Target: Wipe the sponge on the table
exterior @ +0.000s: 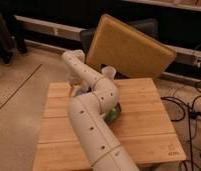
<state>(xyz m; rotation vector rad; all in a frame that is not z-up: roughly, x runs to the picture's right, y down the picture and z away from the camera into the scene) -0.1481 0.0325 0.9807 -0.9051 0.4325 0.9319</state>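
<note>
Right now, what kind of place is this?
Probably an indoor robot test lab: wooden table, loose floor cables, yellow panel propped behind. End effector is low over the table's far-left part.

Pale floor (14, 117); dark wall (54, 10); yellow panel (126, 50); cables (180, 106).

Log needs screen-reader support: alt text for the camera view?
A white robot arm reaches across a light wooden table, its gripper low near the far left corner. A green bowl peeks from behind the arm; a mustard-yellow panel stands behind.

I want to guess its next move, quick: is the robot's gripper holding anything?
Gripper: low over the table's far left part; open; whether it is holding anything cannot be told.
</note>
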